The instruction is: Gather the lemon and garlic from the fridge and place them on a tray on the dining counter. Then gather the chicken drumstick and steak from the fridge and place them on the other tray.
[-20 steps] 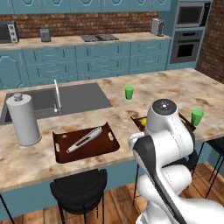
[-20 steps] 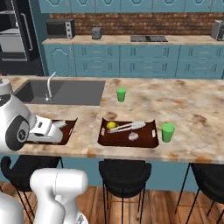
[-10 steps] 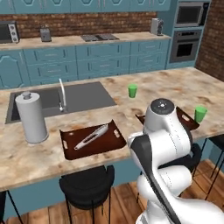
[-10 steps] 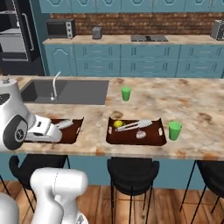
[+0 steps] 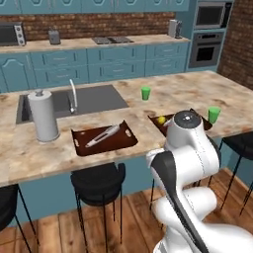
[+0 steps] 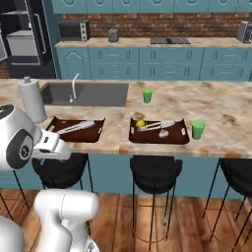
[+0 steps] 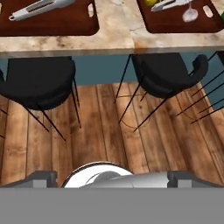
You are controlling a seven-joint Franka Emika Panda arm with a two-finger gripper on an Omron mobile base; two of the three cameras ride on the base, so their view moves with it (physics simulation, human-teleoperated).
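Note:
Two dark brown trays lie on the dining counter [image 6: 216,106]. The right tray [image 6: 183,139] carries the yellow lemon [image 6: 141,123], the pale garlic [image 6: 164,133] and metal tongs. The left tray [image 6: 97,132] carries only tongs [image 6: 76,127]. The hand view looks down past both trays: lemon [image 7: 151,2] and garlic [image 7: 190,15] sit at its top right. My gripper [image 7: 113,178] hangs over the wooden floor in front of the stools, its jaws wide open and empty. The black fridge [image 6: 24,69] stands far left. Steak and chicken drumstick are out of view.
A paper towel roll [image 6: 30,98] stands beside the inset sink [image 6: 93,93]. Two green cups [image 6: 147,95] [image 6: 198,129] are on the counter. Black bar stools [image 7: 37,83] [image 7: 168,76] stand under its overhang. My folded arm [image 5: 188,148] hides part of the right tray.
The whole scene has shifted in both base views, so the base has driven back and to the left of the counter. The gripper stays open and empty.

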